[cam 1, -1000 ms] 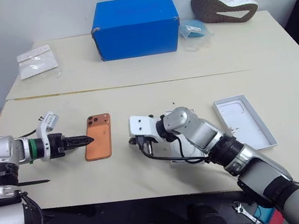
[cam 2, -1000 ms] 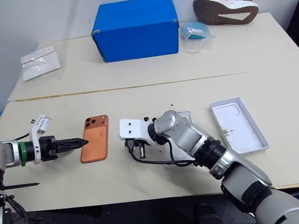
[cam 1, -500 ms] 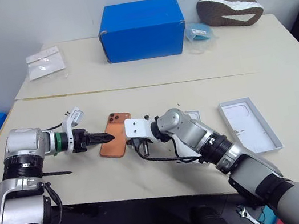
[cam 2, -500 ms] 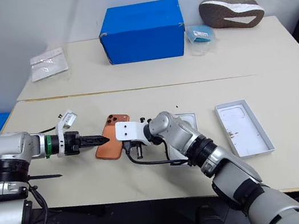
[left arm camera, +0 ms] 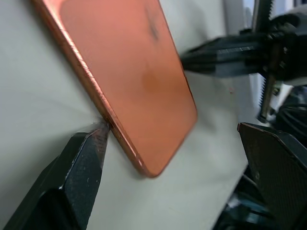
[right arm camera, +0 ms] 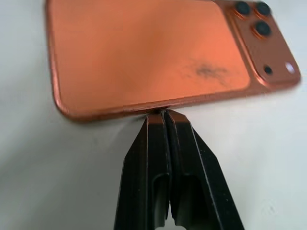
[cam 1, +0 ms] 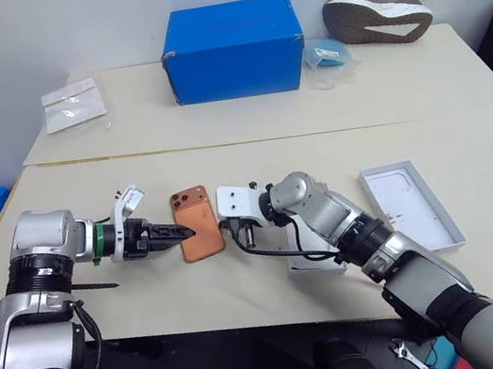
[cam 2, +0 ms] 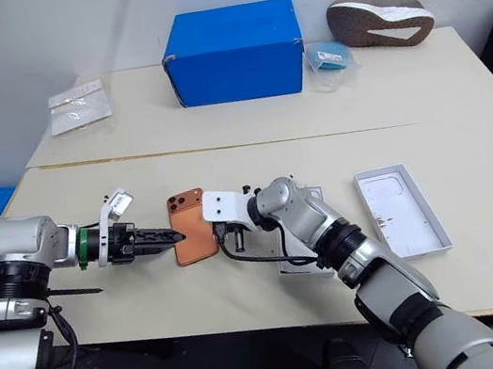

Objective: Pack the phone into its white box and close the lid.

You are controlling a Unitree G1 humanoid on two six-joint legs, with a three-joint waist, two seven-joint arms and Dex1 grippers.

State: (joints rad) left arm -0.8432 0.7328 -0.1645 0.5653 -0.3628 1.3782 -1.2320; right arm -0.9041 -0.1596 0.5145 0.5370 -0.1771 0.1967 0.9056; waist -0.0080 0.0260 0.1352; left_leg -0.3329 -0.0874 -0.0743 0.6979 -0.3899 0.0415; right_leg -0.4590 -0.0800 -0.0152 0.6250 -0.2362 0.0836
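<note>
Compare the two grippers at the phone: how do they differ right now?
The left gripper is open, one finger at the phone's left long edge; the right gripper is shut, its tips against the opposite long edge. Both point down toward the phone, which lies flat on the table.

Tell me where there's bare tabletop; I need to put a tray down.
Free: the near table's right end, beyond the open white tray, and the far table between the blue box and the plastic packets. Crowded: around the phone, flanked by both grippers, left and right.
</note>
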